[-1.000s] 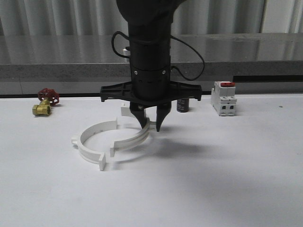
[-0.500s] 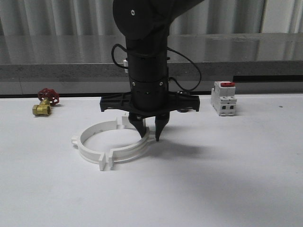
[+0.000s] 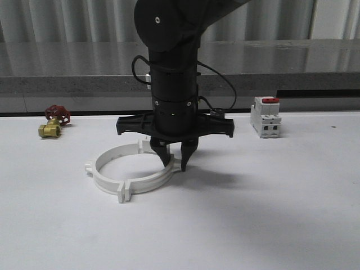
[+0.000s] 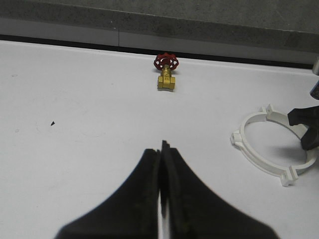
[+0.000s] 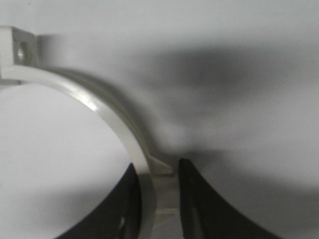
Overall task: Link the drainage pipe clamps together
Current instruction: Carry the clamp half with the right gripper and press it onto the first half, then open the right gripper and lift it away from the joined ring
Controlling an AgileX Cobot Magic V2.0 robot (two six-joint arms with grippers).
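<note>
The drainage pipe clamps (image 3: 133,169) are now being closed into one ring w/ end tabs meeting, the earlier gap gone. The right half-ring's band is being clamped between the right gripper (image 3: 174,161) fingers. Left gripper (image 4: 162,164) is being kept pressed together, idle.

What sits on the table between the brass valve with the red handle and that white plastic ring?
Nothing: in the left wrist view, bare white table separates the brass valve from the white plastic ring.
</note>
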